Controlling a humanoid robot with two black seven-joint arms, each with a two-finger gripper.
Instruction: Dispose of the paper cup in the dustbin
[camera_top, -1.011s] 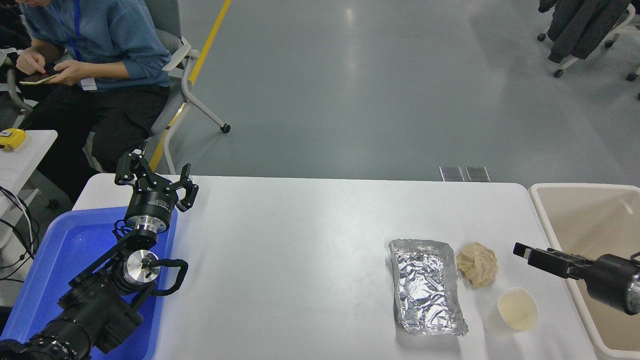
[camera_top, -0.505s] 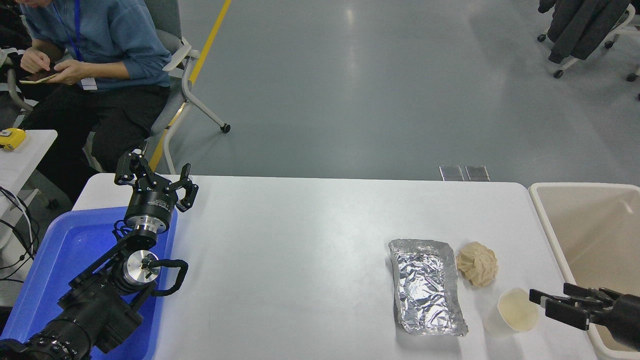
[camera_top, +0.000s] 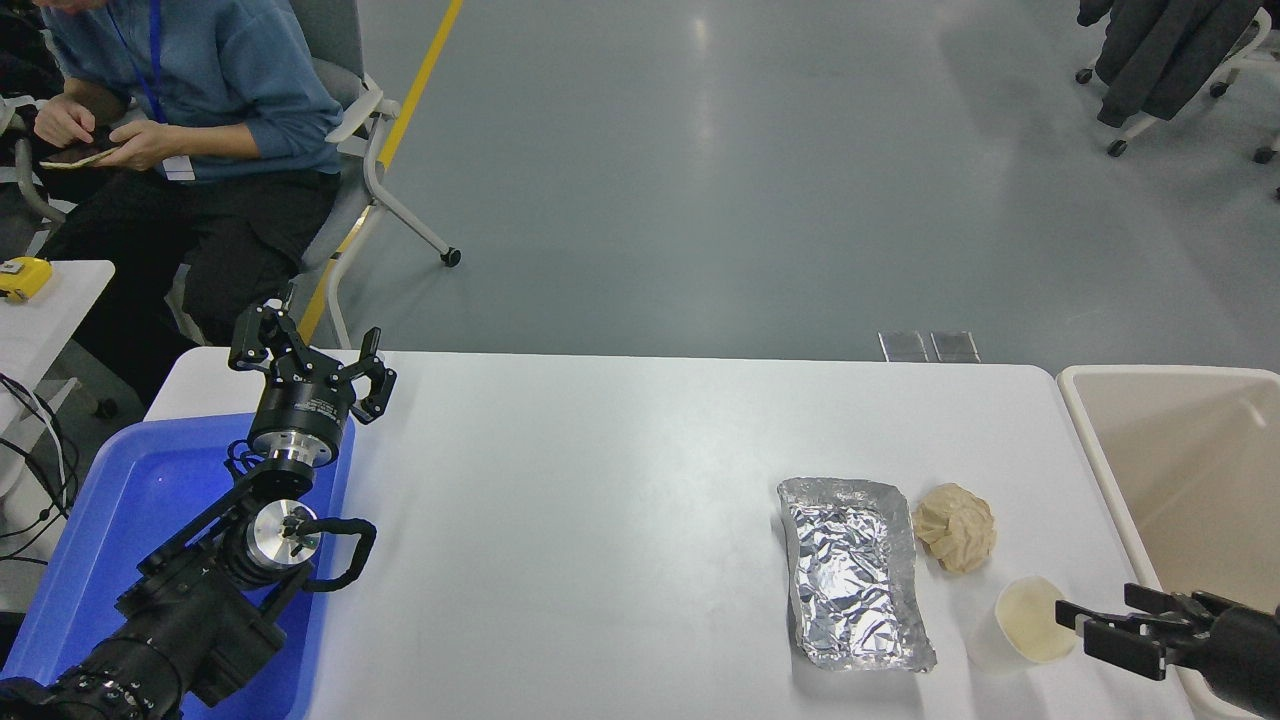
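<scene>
The paper cup is small and white with a cream inside. It stands near the table's front right and is upright, and its white side shows. My right gripper comes in low from the right edge. It is open and its nearer fingertip is at the cup's right rim. The beige dustbin stands off the table's right end, right of the cup. My left gripper is open and parked at the left, over the far corner of the blue tray.
A crinkled silver foil tray lies just left of the cup. A crumpled tan paper ball lies behind the cup. A person sits on a chair beyond the table's far left corner.
My right gripper has come down from beside the dustbin and moved left up to the cup's right rim. The cup has not moved. The left arm has not moved.
</scene>
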